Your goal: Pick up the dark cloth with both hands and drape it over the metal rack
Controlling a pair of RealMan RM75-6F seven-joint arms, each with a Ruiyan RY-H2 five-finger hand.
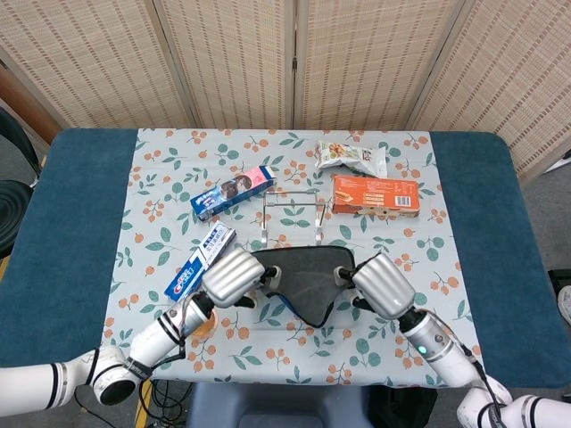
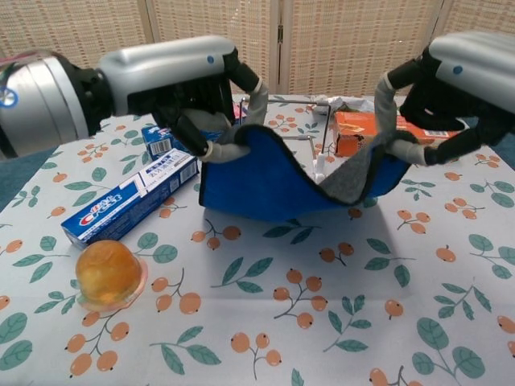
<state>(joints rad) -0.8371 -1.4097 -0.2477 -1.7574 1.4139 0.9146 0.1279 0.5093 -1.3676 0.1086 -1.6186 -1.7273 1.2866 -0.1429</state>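
The dark cloth [image 1: 303, 281] hangs in the air at the centre of the head view, slung between the two hands and sagging in the middle. In the chest view its blue underside [image 2: 269, 181] faces the camera and a strip of grey top shows at the right. The left hand [image 1: 232, 276] grips the cloth's left corner with its fingers [image 2: 229, 149] curled around the edge. The right hand [image 1: 382, 285] pinches the right corner, its fingers [image 2: 390, 108] closed on the hem.

The metal rack [image 1: 293, 214] stands just above the cloth in the head view, near the middle of the frame, on the floral tablecloth [image 1: 419, 294]. In the chest view only parts of the rack [image 2: 318, 149] show behind the cloth.

At left centre lies a blue toothpaste box [image 1: 198, 264]. Above it is a cookie box [image 1: 234, 192]. An orange cracker box [image 1: 376, 195] lies at upper right, with a snack bag [image 1: 351, 157] above it. An orange jelly cup [image 2: 107, 273] sits at lower left of the chest view.
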